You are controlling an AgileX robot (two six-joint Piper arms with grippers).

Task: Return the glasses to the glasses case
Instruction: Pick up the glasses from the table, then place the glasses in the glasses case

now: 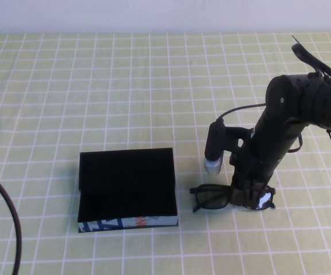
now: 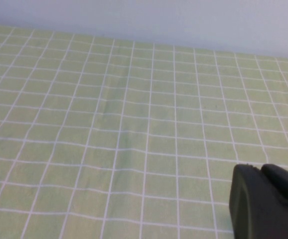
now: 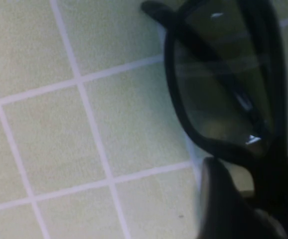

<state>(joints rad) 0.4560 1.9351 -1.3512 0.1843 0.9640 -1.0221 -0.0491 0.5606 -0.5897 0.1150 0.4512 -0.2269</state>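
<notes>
The glasses (image 1: 211, 197), black with thick rims, lie on the green checked cloth just right of the glasses case (image 1: 125, 186). The case is a flat black box lying open, its blue, white and orange printed edge towards me. My right gripper (image 1: 250, 195) is down on the right half of the glasses. In the right wrist view the frame (image 3: 223, 89) passes between its fingers (image 3: 223, 209), which are closed against it. The glasses still rest on the cloth. My left gripper (image 2: 263, 199) is out of the high view; it hangs shut over bare cloth, away from both things.
A green cloth with a white grid (image 1: 125, 86) covers the table up to a pale wall at the back. A black cable (image 1: 8, 217) curves along the near left edge. The right arm's wrist camera (image 1: 214, 152) hangs just above the glasses.
</notes>
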